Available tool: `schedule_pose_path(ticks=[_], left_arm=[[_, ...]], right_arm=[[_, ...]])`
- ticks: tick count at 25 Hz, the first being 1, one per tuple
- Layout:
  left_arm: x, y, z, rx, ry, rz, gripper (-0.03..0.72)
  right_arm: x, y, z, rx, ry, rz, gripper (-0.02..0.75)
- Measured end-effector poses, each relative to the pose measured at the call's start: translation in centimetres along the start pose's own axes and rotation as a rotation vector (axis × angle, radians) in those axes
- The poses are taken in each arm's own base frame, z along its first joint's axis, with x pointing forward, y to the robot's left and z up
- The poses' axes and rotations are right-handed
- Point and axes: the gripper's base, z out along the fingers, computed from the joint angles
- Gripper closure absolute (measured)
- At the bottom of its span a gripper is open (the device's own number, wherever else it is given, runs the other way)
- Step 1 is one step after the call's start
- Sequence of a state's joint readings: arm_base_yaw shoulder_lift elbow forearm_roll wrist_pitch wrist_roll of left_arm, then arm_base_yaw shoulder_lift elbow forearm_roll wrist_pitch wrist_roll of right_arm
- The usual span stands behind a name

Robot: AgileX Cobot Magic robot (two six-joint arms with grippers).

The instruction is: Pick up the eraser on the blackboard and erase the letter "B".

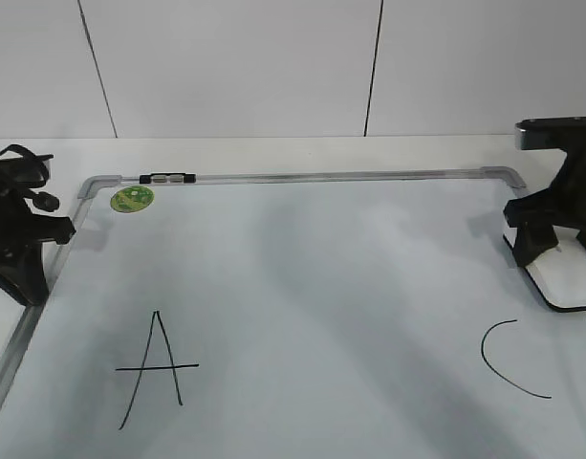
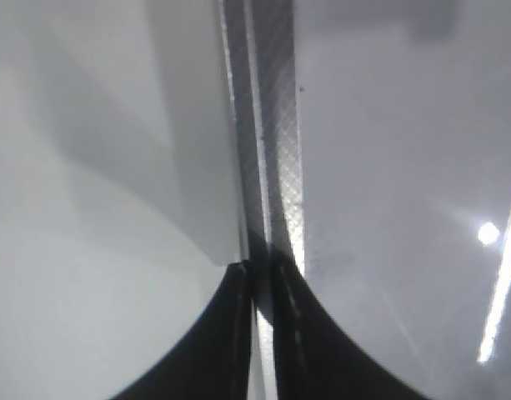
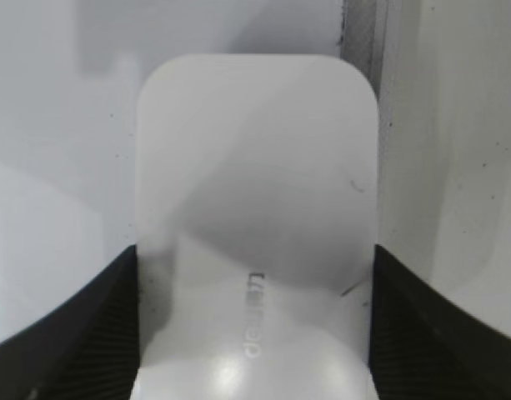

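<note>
Eraser and right claw (image 3: 255, 333) are together at the right edge of the large white dry-erase blackboard with its grey metal frame (image 1: 321, 176): the white rounded-rectangle plastic eraser (image 3: 255, 192) sits between the two black fingers (image 3: 88, 333), which press against its long sides in the right wrist view, so the claw is pinching it. In the exterior view the eraser's black-edged base (image 1: 565, 287) appears to rest on or just above the board.

No letter "B" shows in any view; only a large black "A" (image 1: 157, 368) at lower left and a curved "C" (image 1: 512, 359) at right are visible, with bare board between them. Judging from this, the erasing looks done or nearly so.

To finish well, keep the base flat and check the middle for faint marks, staying clear of the "C" just beside the eraser.

The left claw (image 2: 259, 333) is pressed together over the frame at the board's left edge.
</note>
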State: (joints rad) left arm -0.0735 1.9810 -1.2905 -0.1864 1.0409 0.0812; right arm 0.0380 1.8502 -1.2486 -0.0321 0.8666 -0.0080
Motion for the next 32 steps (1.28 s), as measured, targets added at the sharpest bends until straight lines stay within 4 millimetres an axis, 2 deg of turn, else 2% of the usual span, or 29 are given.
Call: schedule_pose_path(ticks=[7, 13, 28, 32], left_arm=[[0.00, 0.00, 0.00, 0.000, 0.000, 0.000, 0.667], [0.00, 0.00, 0.00, 0.000, 0.000, 0.000, 0.667], [0.00, -0.01, 0.00, 0.001, 0.000, -0.001, 0.667], [0.00, -0.01, 0.00, 0.001, 0.000, -0.001, 0.667]], right_arm=[[-0.09, 0.00, 0.00, 0.000, -0.010, 0.000, 0.176], [-0.09, 0.05, 0.80, -0.004, 0.010, 0.010, 0.176], [-0.13, 0.06, 0.82, -0.005, 0.007, 0.012, 0.175], [-0.05, 0.07, 0.96, -0.005, 0.019, 0.011, 0.130]])
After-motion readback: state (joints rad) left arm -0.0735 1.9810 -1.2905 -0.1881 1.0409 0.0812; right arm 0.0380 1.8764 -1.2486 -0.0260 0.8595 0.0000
